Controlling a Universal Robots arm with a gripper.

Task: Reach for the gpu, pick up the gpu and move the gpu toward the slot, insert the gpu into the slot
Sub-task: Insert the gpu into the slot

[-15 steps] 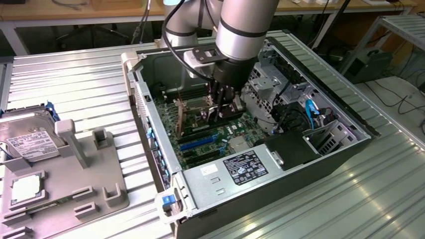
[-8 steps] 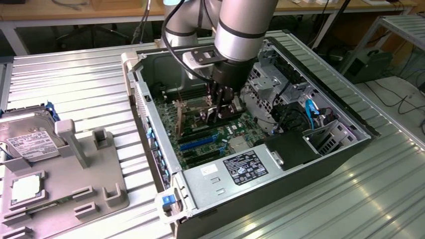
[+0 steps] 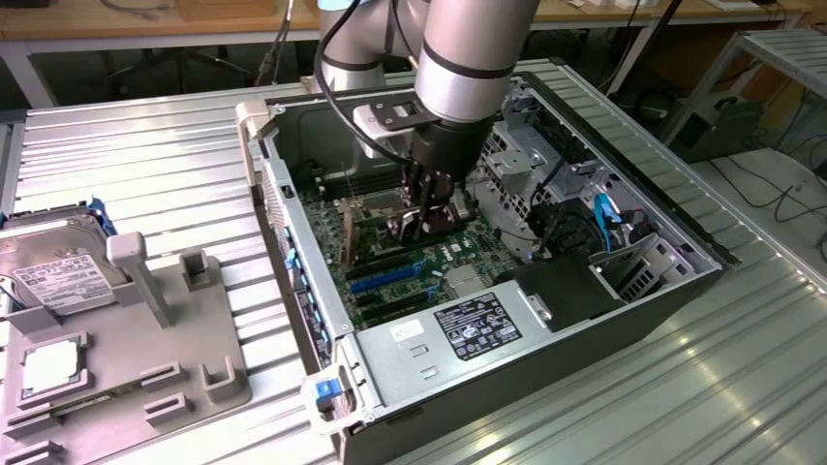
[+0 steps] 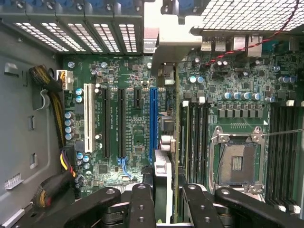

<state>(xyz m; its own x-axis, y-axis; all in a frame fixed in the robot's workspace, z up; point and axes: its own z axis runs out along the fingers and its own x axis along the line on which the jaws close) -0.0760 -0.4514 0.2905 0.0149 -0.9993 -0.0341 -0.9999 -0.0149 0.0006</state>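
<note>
The black two-fingered gripper (image 3: 427,218) on the grey robot arm (image 3: 466,58) reaches down into the open grey metal computer case (image 3: 304,136), which lies on its side on the ribbed silver metal desk (image 3: 155,145). In the wrist view the gripper (image 4: 168,206) is closed on the gpu (image 4: 176,118), a thin dark green circuit card seen edge-on, with its long silver metal end bracket toward the slotted rear wall of the case. The gpu runs parallel to the slot (image 4: 153,123), a long narrow bright blue plastic connector strip on the green motherboard (image 4: 133,142). The card lies just beside the slot, between it and the long black memory strips (image 4: 192,137), and the slot's groove is uncovered. On the exterior view's left, outside the case, a boxy silver hard drive with a white label (image 3: 45,266) and a small square silver processor chip (image 3: 52,363) sit at a grey plastic holder tray (image 3: 155,378).
</note>
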